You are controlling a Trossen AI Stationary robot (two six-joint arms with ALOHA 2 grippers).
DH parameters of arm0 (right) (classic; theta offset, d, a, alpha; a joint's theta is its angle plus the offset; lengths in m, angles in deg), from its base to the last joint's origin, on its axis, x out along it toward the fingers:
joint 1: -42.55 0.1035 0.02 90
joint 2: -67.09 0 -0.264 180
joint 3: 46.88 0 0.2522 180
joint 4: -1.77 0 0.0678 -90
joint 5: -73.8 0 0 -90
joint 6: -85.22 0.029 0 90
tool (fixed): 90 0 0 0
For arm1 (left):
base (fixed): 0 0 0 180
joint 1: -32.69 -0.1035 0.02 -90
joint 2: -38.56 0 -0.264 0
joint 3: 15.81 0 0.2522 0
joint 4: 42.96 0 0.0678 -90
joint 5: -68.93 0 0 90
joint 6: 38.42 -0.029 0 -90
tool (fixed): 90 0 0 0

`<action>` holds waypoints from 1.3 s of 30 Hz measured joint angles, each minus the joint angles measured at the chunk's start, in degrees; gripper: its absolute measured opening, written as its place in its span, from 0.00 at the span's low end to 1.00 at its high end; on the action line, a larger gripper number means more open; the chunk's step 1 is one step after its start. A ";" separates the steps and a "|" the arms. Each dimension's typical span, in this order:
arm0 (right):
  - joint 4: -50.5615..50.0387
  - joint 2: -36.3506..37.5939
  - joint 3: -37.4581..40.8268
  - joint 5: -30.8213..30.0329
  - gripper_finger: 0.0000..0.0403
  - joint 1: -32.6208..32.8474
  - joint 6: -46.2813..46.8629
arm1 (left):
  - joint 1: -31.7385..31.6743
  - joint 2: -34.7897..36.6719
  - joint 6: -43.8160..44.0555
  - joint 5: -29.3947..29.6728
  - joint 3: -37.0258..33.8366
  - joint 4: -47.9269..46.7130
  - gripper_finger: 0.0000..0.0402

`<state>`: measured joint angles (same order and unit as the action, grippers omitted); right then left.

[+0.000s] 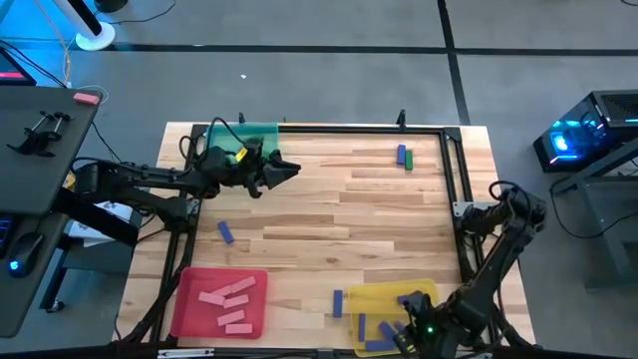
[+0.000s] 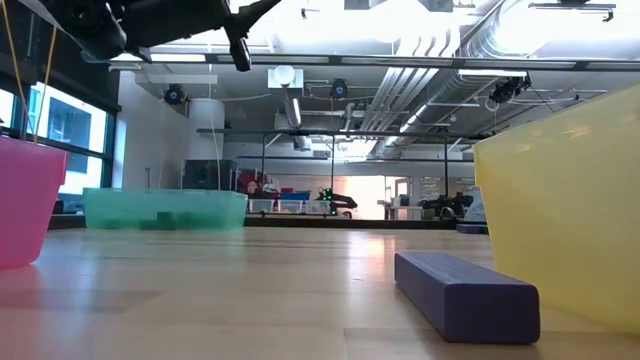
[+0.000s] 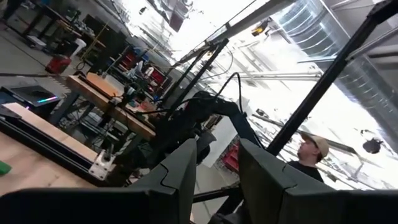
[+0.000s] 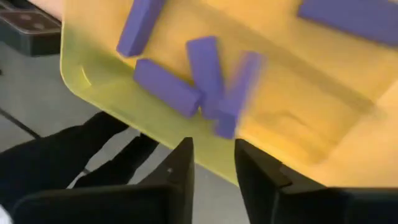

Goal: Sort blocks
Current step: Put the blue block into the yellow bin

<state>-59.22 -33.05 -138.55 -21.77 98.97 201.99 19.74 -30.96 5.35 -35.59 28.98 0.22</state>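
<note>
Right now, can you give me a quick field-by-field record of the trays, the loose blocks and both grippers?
yellow tray: holds several blue blocks
red tray: holds pink blocks
green tray: far left corner, partly hidden by the left arm
loose blocks: blue one mid-left; blue one beside the yellow tray; blue and green pair far right
left gripper: raised near the green tray, empty
right gripper: over the yellow tray, empty

text: none legible | labels: none legible | brands: none legible | numbers: 0 readable | signs: none legible on table, trays, blocks, arms or room equipment
</note>
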 joint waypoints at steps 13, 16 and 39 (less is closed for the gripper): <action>-3.79 2.83 0.00 6.80 0.46 -5.99 -12.50 | 1.91 1.31 -6.46 -17.23 8.66 -31.98 0.29; -6.75 4.66 -0.02 4.53 0.49 -6.92 -13.33 | 3.58 0.87 -26.05 -17.64 20.64 -72.42 0.33; -8.12 7.59 -0.04 -15.71 0.52 -14.15 -20.32 | 21.51 -3.69 -61.69 7.44 11.71 -120.67 0.59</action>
<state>-67.34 -25.46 -138.59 -37.48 84.83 181.67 41.24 -34.65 -56.34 -28.15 40.69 -120.45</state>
